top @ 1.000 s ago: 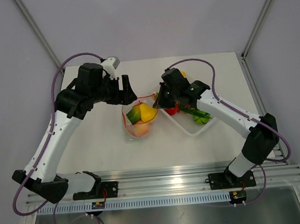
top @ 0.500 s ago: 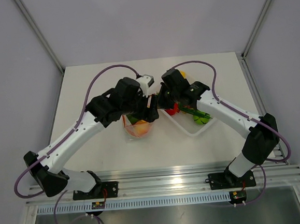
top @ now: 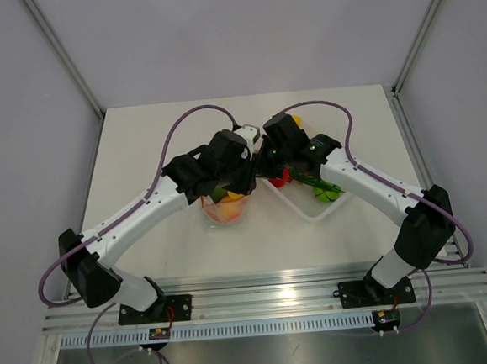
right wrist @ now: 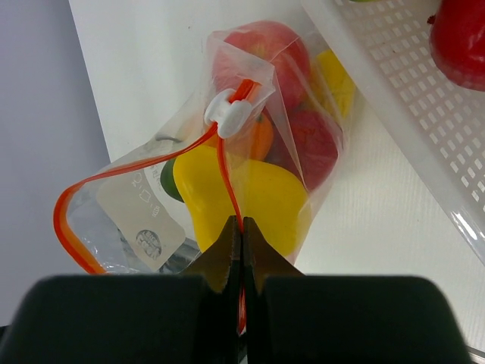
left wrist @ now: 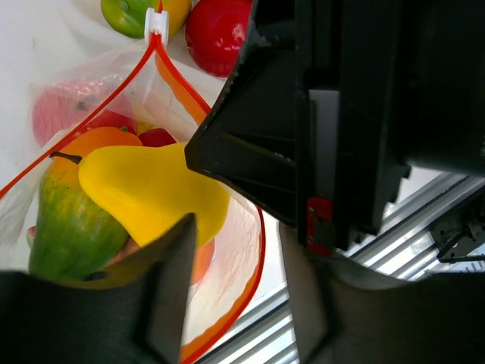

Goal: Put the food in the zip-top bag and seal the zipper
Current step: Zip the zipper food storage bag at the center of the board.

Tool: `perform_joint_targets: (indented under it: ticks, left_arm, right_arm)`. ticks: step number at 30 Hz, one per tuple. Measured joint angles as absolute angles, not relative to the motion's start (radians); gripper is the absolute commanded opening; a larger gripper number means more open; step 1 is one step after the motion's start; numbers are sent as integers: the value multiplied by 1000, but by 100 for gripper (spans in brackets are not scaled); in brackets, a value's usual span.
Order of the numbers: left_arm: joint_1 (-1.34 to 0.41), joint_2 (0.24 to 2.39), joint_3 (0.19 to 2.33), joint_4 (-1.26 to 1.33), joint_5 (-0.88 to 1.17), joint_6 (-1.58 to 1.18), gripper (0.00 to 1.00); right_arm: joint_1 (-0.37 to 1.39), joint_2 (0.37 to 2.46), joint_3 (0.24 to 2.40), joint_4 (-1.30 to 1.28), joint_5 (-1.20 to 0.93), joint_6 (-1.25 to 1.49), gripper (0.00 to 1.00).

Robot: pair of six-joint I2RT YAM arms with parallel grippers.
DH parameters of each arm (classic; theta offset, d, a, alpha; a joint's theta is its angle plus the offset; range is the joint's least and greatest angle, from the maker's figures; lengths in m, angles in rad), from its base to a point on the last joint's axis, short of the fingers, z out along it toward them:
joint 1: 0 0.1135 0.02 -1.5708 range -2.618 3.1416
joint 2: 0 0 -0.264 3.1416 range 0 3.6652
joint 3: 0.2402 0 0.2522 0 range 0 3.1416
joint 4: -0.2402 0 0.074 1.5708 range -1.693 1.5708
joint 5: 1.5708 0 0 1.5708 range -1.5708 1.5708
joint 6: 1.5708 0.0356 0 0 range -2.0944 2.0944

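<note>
White tabletop (top: 140,156) carries the clear crinkly zip-top bag (right wrist: 136,220) at its middle, just left of the white perforated tray (right wrist: 409,98), a yellow toy pear (left wrist: 151,189) inside. Right gripper (right wrist: 241,227) has its fingers pressed together on the orange-red zipper strip (right wrist: 224,171); left gripper (left wrist: 235,303) stands spread astride the bag's other lip (left wrist: 260,243). Best to pinch only that lip, clear of the pear, I judge

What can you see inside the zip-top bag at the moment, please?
A yellow pear on top, beside a green-orange fruit, with a red apple and other red pieces deeper in the zip-top bag. Whatever lies beneath them is covered.
</note>
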State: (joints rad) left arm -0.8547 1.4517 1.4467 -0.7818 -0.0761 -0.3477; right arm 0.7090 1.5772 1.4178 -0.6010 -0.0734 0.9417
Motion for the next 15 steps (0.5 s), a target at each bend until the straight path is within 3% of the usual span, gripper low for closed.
perform_joint_targets:
  ticks: [1, 2, 4, 6, 7, 11, 15]
  left_arm:
    - [-855, 1459, 1442, -778, -75, -351, 30]
    - [-856, 1464, 1436, -774, -75, -354, 16]
    - [-861, 1473, 1431, -771, -73, -358, 1]
    - [-863, 1476, 1428, -769, -64, -358, 0]
    - [-863, 1476, 1427, -768, -60, -357, 0]
    - [-857, 1447, 1372, -751, -49, -356, 0]
    - [-816, 1362, 1275, -735, -9, -357, 0]
  right_arm:
    - [709, 1574, 1413, -596, -73, 945, 0]
    - [709, 1572, 1409, -594, -73, 948, 0]
    - [707, 1571, 1405, -588, -78, 954, 0]
    - [706, 1570, 1401, -584, -88, 958, 7]
    - [706, 1568, 1398, -579, -92, 958, 24]
    - [698, 1535, 1394, -569, -112, 922, 51]
    - [690, 1456, 1394, -568, -123, 827, 56]
